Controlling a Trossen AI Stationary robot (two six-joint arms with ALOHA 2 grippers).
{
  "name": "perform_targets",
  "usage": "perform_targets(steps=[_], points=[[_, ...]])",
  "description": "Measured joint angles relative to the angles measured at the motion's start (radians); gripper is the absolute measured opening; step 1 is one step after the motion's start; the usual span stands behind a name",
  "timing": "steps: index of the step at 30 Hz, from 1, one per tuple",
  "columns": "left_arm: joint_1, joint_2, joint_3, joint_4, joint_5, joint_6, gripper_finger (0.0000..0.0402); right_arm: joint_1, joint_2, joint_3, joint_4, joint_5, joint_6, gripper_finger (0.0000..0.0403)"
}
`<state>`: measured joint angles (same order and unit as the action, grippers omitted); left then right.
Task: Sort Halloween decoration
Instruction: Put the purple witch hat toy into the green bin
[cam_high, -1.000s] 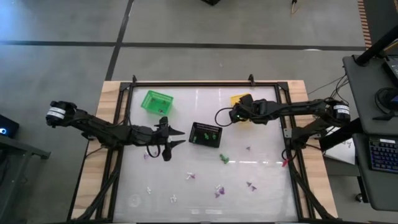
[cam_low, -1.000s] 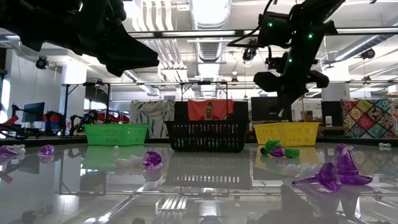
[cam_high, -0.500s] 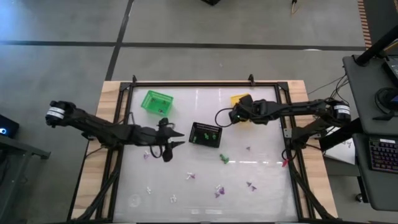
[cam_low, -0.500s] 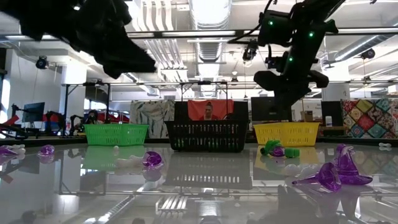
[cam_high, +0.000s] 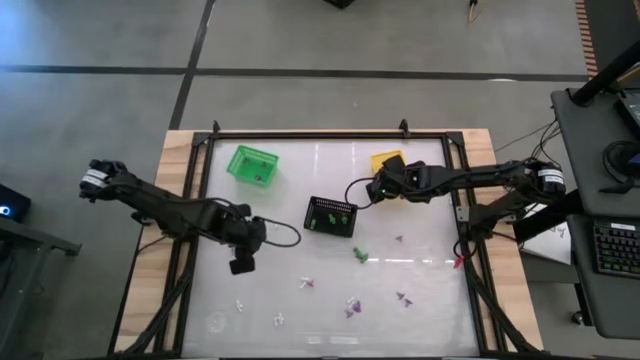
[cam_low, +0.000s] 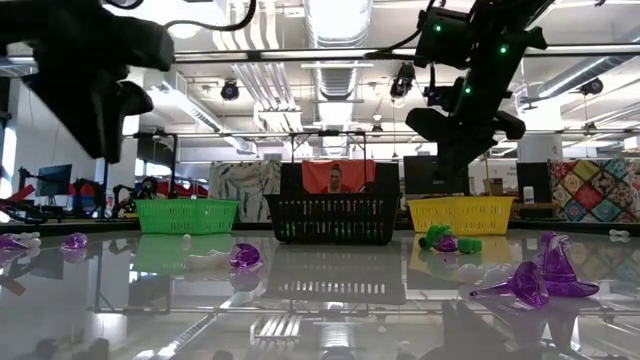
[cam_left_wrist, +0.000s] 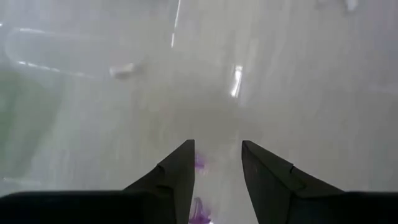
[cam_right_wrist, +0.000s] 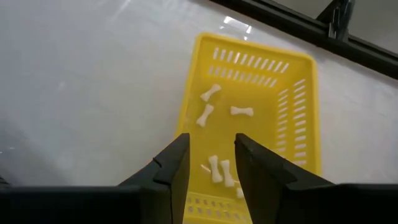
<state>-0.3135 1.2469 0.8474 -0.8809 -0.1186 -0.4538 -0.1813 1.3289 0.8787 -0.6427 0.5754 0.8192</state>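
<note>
High view: the left gripper (cam_high: 241, 266) hangs with jaws parted and empty over a purple trinket (cam_left_wrist: 199, 162) seen between its fingertips, other trinkets (cam_high: 352, 305) scattered well beyond, while the right gripper (cam_right_wrist: 210, 158), jaws apart and empty, is over the yellow basket (cam_right_wrist: 306, 112) holding white bones (cam_right_wrist: 209, 111).

Both arms are dark, jointed links with black cables looping along them, each ending near its base in a pale ring-shaped label. The right hand (cam_right_wrist: 211, 163) has two flat, matte black fingers tapering to blunt wedges, and small green lights glow on its wrist housing. The left hand (cam_left_wrist: 217, 169) has the same black fingers.
</note>
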Motion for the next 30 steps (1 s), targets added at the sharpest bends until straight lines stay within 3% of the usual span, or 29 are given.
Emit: perform_targets(steps=[9, 14, 30], points=[[-0.014, -0.002, -0.033, -0.099, 0.006, 0.000, 0.0152, 0.001, 0.000, 0.000, 0.005, -0.002, -0.006, 0.0120], [-0.021, 0.000, -0.114, -0.048, 0.026, 0.015, 0.0180, 0.001, 0.000, 0.000, 0.005, -0.007, -0.008, 0.0121], [-0.021, 0.030, -0.263, 0.179, 0.000, 0.015, 0.0169, 0.001, 0.000, 0.000, 0.007, -0.007, -0.008, 0.0121]])
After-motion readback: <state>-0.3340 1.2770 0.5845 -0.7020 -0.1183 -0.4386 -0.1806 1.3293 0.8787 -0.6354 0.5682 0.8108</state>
